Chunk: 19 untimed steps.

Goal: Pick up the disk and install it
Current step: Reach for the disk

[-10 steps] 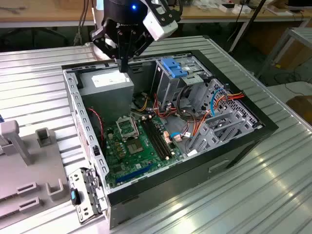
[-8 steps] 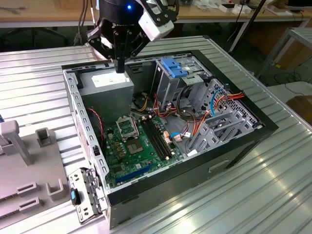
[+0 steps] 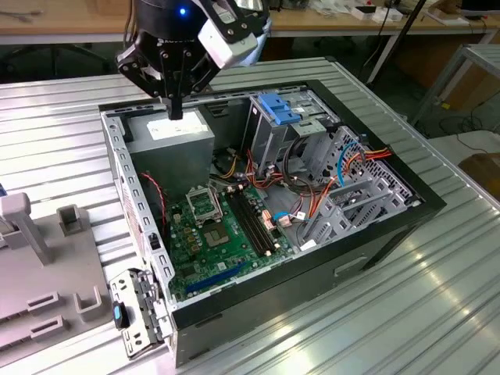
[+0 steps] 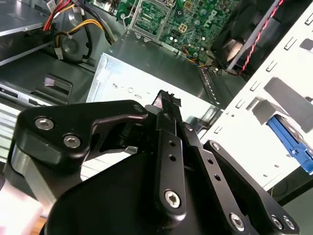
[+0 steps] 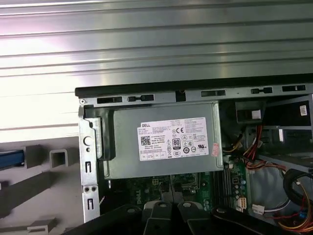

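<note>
Black gripper (image 3: 176,109): exterior view, upper left part of the frame, pointing down over the power supply (image 3: 168,139) in the back corner of the computer case (image 3: 117,168).
Jaws: together, nothing between them.
Computer case: open, lying on the ribbed metal table (image 3: 391,328), middle of the frame; green circuit board (image 3: 219,226) on its floor.
Blue bracket (image 3: 277,107): on top of the drive cage (image 3: 312,156), upper middle of the frame, well apart from the gripper.
Grey fixture (image 3: 47,269): on the table at the exterior view's left, just beside the case.
Second wrist view, gripper (image 4: 166,105): fingers (image 4: 168,147) closed against each other, tip above the silver power supply (image 4: 142,83), empty.
Second wrist view, disk (image 4: 289,142): blue frame edge showing, on the pale fixture (image 4: 254,147) outside the case wall, well apart from the gripper.
Second wrist view, wire: red and black twisted wire (image 4: 254,41) runs between the circuit board (image 4: 171,19) and the case wall.
First wrist view, power supply (image 5: 161,142): grey box with a white label (image 5: 173,139), tucked in the case corner against the rim (image 5: 195,92).
First wrist view, disk (image 5: 9,159): blue strip cut off by the picture's edge, on the fixture beside two grey blocks (image 5: 58,156), outside the case, not held.
</note>
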Available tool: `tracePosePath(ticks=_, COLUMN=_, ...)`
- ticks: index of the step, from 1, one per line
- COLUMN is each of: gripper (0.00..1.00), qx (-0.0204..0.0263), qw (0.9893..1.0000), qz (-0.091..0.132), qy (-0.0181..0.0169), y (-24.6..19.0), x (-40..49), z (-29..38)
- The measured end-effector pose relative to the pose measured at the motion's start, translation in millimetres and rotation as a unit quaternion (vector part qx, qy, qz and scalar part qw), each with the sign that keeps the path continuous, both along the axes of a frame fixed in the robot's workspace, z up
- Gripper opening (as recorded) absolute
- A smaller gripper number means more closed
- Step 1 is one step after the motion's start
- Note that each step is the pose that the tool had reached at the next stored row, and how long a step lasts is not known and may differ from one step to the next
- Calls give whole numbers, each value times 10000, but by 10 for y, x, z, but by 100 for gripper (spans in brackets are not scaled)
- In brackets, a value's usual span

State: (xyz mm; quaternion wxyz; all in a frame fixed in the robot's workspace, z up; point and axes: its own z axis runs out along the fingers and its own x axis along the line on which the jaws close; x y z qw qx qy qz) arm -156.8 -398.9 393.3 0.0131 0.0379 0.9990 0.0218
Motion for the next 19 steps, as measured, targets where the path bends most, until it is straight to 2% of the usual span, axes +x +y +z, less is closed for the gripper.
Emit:
tracePosePath(ticks=2, gripper=11, qx=0, qw=10000, qz=0, qy=0, y=0, x=-33, z=0)
tracePosePath(ticks=6, gripper=11, qx=0, qw=10000, qz=0, qy=0, y=0, x=-169, z=-1)
tracePosePath(ticks=13, gripper=11, qx=0, qw=10000, qz=0, qy=0, y=0, x=-305, z=-2)
tracePosePath(ticks=19, gripper=11, qx=0, qw=10000, qz=0, qy=0, y=0, x=-461, z=-2)
